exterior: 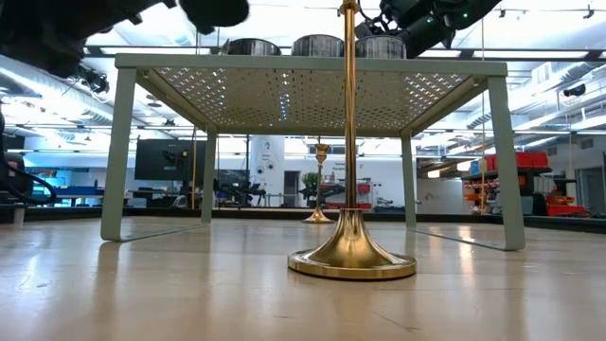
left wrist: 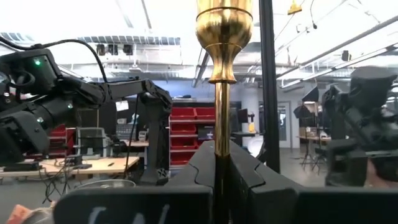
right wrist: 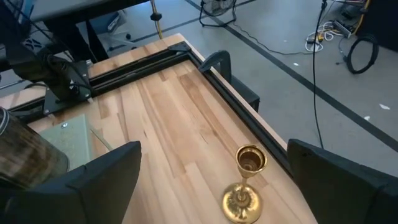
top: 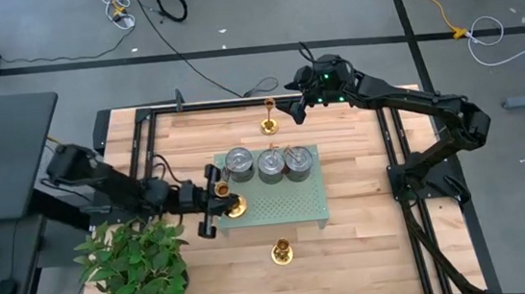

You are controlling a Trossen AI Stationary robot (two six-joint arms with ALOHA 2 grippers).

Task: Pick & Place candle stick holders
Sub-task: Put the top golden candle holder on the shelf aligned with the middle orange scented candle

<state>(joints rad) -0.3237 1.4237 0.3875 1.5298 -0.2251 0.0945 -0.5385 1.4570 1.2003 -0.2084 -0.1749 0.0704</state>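
Candle stick holders (top: pixel 269 124), judged rigid, slick and top-heavy, are best gripped at the stem, as by the clamped left end effector (top: pixel 217 200); the right end effector (top: pixel 286 108) is spread wide.

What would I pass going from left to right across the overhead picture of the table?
Leafy plant → left gripper shut on a gold candlestick → green perforated stand with three metal tins → right arm at the table's right side.
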